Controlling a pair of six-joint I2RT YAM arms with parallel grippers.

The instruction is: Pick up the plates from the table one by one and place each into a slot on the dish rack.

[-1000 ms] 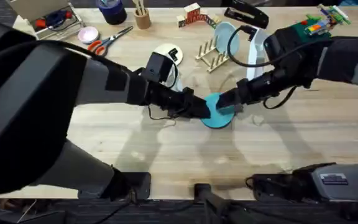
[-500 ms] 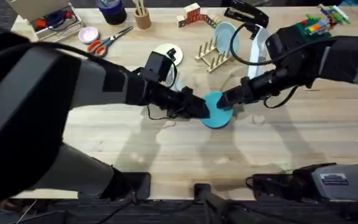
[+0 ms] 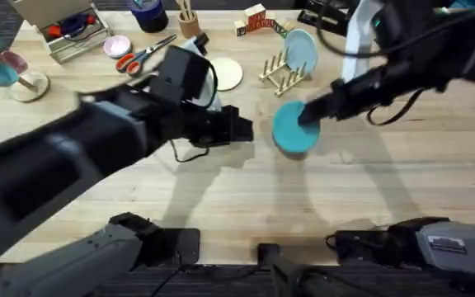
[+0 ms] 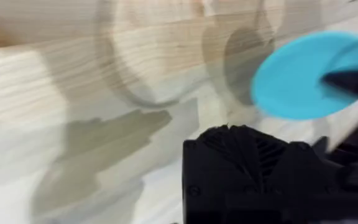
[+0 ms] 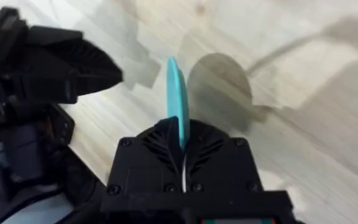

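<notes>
My right gripper [image 3: 308, 117] is shut on the rim of the turquoise plate [image 3: 289, 132], which hangs tilted above the table [image 3: 369, 190]. In the right wrist view the turquoise plate [image 5: 174, 93] stands edge-on between the fingers [image 5: 160, 140]. My left gripper [image 3: 244, 130] is left of that plate, apart from it, its fingers together and holding nothing. It also shows as a dark wedge [image 5: 73, 68] beyond the plate. The left wrist view has the plate [image 4: 303, 78] ahead. The cream plate [image 3: 228, 74] lies flat behind the left arm. The dish rack [image 3: 280, 76] stands at the back.
A paler light-blue plate [image 3: 302, 48] stands upright in the rack. Scissors [image 3: 143, 54], a small pink dish [image 3: 118, 45], a cup of sticks [image 3: 190, 23], a wire basket [image 3: 68, 25] and toy blocks [image 3: 423, 33] line the far edge.
The right gripper has lifted the turquoise plate off the table and tilted it up. The left gripper has moved away from the plate's edge and drawn back to the left.
</notes>
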